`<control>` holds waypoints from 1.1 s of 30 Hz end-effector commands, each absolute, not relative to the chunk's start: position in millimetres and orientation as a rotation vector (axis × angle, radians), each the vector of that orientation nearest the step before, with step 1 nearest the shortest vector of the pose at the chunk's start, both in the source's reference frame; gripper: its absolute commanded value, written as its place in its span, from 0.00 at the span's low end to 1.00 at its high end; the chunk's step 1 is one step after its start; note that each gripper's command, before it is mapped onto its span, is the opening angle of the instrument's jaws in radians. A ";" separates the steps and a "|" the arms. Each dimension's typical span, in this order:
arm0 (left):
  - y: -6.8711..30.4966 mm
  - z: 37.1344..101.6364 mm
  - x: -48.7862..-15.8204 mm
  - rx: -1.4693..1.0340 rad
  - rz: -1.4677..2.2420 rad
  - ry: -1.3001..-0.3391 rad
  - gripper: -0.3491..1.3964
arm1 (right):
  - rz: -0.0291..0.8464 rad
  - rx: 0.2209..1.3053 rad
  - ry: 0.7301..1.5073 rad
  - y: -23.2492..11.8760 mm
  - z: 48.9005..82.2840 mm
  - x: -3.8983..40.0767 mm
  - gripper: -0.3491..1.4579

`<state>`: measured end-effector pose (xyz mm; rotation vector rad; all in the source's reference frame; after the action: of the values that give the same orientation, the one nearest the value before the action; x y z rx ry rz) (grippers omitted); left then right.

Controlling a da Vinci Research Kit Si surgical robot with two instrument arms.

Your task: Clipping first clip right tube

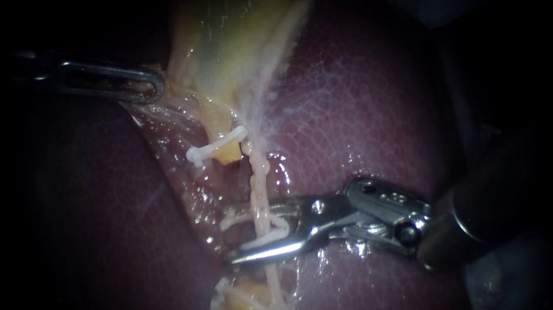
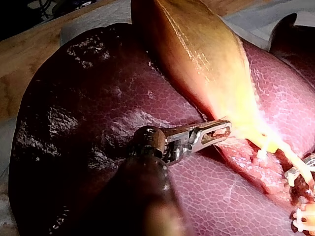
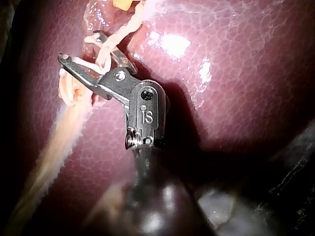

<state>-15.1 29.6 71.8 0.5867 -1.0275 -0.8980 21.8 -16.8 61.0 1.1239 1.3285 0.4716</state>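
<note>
The right tube (image 1: 257, 175), thin and pale, runs down from the gallbladder (image 1: 226, 31) over the liver (image 1: 362, 106). My right instrument (image 1: 230, 236) comes in from the right. Its jaws stand wide apart, one on each side of this tube, and hold a white clip (image 1: 274, 234) that straddles it. The right wrist view shows the same: the instrument (image 3: 81, 46), the tube (image 3: 106, 54) between its jaws, the clip (image 3: 81, 63). My left instrument (image 1: 150, 86) is shut on the gallbladder's edge and holds it taut, as the left wrist view (image 2: 221, 132) also shows.
To the left of the right tube, a yellowish stump carries a white clip (image 1: 216, 147). A second clipped stump (image 1: 230, 302) lies lower down. Wet liver surrounds the site. The left wrist view shows the wooden bench (image 2: 29, 64) beyond the liver.
</note>
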 end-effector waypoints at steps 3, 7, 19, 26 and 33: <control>29.6 71.8 -15.1 0.587 -0.898 -1.027 0.00 | 0.460 1.137 1.326 -17.2 60.4 21.8 0.47; 29.6 71.8 -15.1 0.587 -0.898 -1.027 0.00 | 0.458 1.145 1.322 -17.4 60.3 21.7 0.47; 29.6 71.8 -15.1 0.587 -0.898 -1.027 0.00 | 0.466 1.171 1.306 -17.9 60.8 21.2 0.46; 29.6 71.8 -15.1 0.587 -0.898 -1.027 0.00 | 0.537 1.046 1.344 -14.8 61.1 22.1 0.47; 29.6 71.8 -15.1 0.587 -0.898 -1.027 0.00 | 0.587 0.960 1.360 -11.8 62.5 20.9 0.47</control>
<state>-15.1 29.6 71.8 0.5873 -1.0276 -0.8976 20.8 -11.5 62.6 0.9567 1.3595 0.5914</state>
